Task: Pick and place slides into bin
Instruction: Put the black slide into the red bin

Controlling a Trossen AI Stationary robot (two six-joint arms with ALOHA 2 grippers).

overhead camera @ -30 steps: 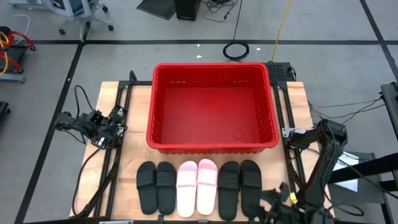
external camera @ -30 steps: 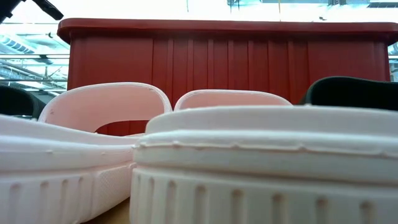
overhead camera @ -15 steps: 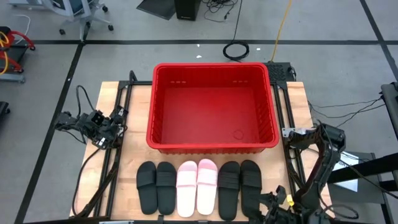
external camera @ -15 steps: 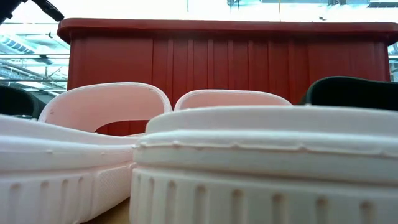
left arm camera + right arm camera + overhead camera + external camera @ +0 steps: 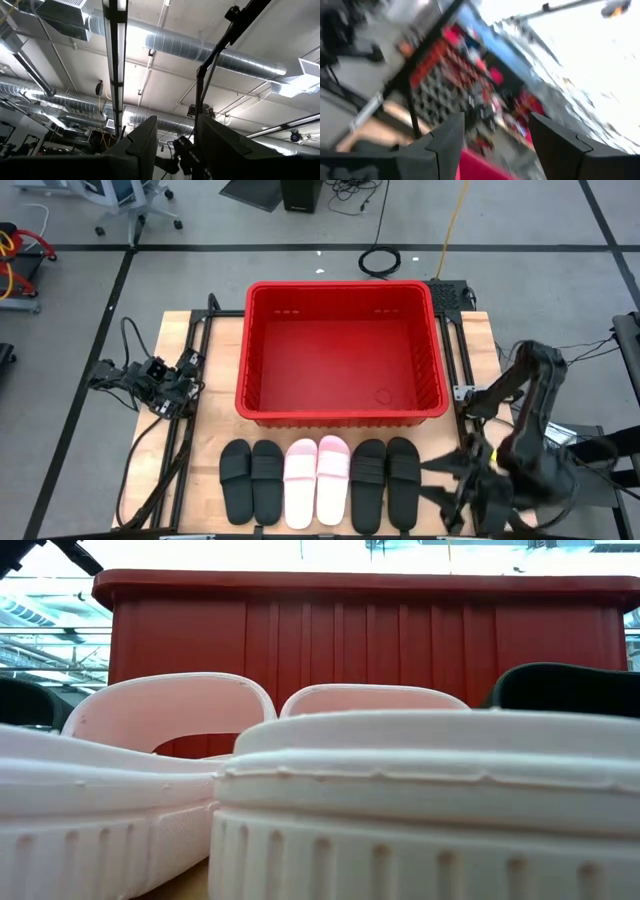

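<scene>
Slides [image 5: 318, 481] lie in a neat row of six on the tabletop [image 5: 480, 345], just in front of the near wall of the bin [image 5: 342, 416]: two black on the left, two pale pink in the middle, two black on the right, all side by side and all sole-down. You have nothing in the bin yet, so by my reading the task is at its very start, with the first pick not begun.

Your right gripper [image 5: 468, 492] hangs off the right end of the row, high above the tabletop and well away from the outermost black slide [image 5: 402, 480], and its jaws stand apart with nothing between them (the right wrist view shows the gap plainly). Your left gripper [image 5: 170, 392] waits at the left edge of the tabletop, well apart from the slides, pointed up at the ceiling; its jaws are also parted and empty.

The step in hand looks like the approach to that right-hand black slide. Your next move likely calls for bringing the right jaws over its wide strap, lowering until one finger slips under the strap, then closing. Mind the neighbouring black slide [image 5: 368, 482], which sits touching or nearly so; a careless descent could nudge both.
</scene>
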